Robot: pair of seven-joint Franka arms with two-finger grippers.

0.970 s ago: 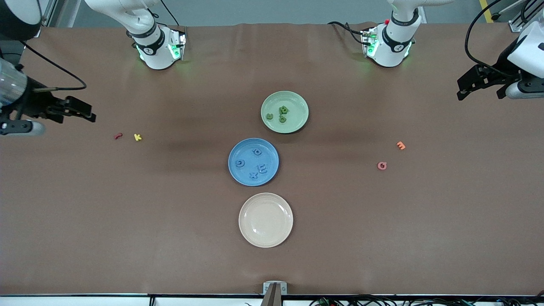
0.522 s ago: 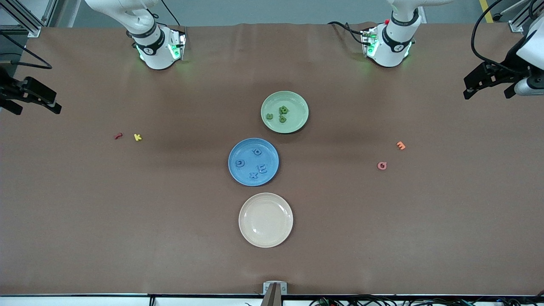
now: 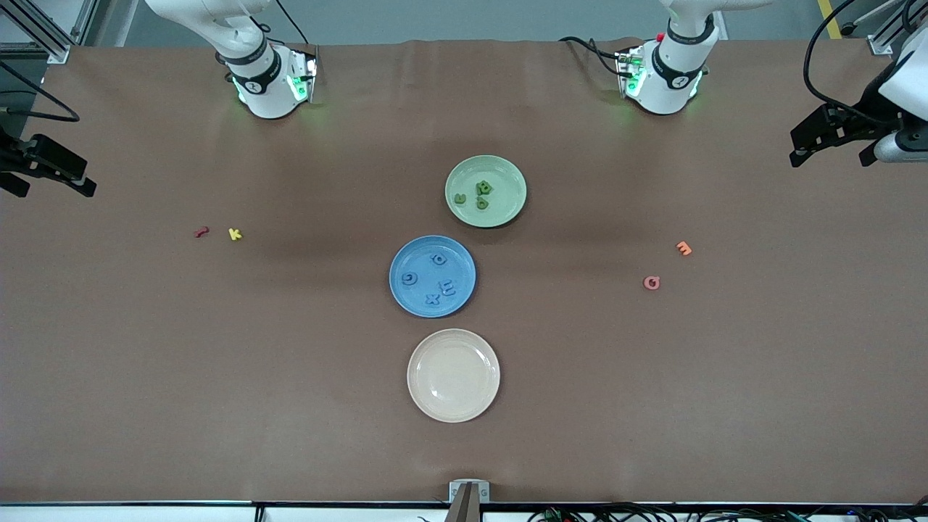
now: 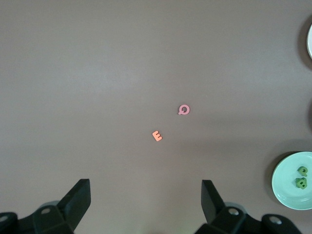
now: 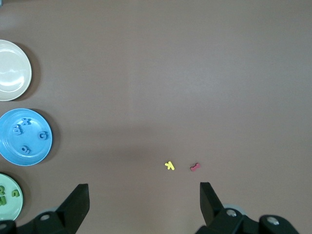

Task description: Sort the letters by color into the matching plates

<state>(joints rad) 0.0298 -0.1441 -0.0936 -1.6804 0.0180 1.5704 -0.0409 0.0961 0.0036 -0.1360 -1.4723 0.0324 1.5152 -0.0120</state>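
Observation:
The pale green plate (image 3: 507, 181) holds green letters (image 3: 483, 188), also seen in the left wrist view (image 4: 302, 183). Nearer the camera, the blue plate (image 3: 464, 270) holds several blue letters (image 3: 448, 288); the right wrist view shows that plate (image 5: 9, 146) too. My right gripper (image 3: 54, 190) (image 5: 144, 190) hangs open and empty over the table's edge at the right arm's end. My left gripper (image 3: 831, 161) (image 4: 146, 187) hangs open and empty over the left arm's end. Both are well away from the plates.
A cream plate (image 3: 453, 391) sits nearest the camera with nothing in it. A red letter (image 3: 201, 232) and a yellow K (image 3: 234, 233) lie toward the right arm's end. An orange E (image 3: 684, 249) and a pink Q (image 3: 652, 283) lie toward the left arm's end.
Both grippers have drawn back toward their own ends of the table, the right one farther. Plates and letters have not moved.

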